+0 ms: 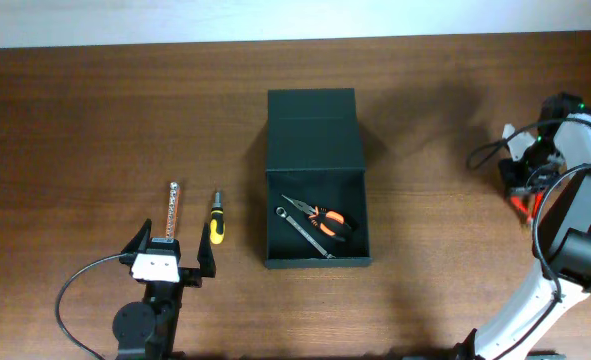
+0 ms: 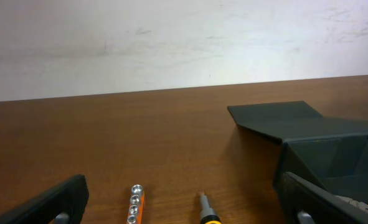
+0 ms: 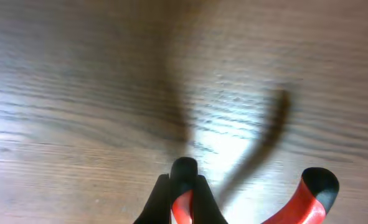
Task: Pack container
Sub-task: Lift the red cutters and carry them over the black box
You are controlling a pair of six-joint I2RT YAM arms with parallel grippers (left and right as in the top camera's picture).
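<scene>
The container point(image 1: 312, 130), a dark green-black box with its flap lid folded back, sits open at the table's middle. Orange-handled pliers point(image 1: 330, 219) and a small wrench point(image 1: 305, 232) lie inside. My left gripper point(image 1: 175, 250) is open and empty at the front left. It is just in front of a silver-and-orange socket bar point(image 1: 172, 212) and a yellow-black screwdriver point(image 1: 216, 222). In the left wrist view the bar point(image 2: 136, 202) and screwdriver point(image 2: 205, 211) lie between the fingers point(image 2: 184, 205), with the container point(image 2: 320, 134) at right. My right gripper point(image 1: 523, 190) is far right, shut point(image 3: 184, 186) on one handle of a red-and-black handled tool point(image 3: 308, 199).
A pale wall runs along the table's far edge point(image 1: 295, 38). A black cable point(image 1: 75, 290) loops on the table beside my left arm. My right arm's white body point(image 1: 565, 260) fills the front right corner. Bare wood lies between the container and my right gripper.
</scene>
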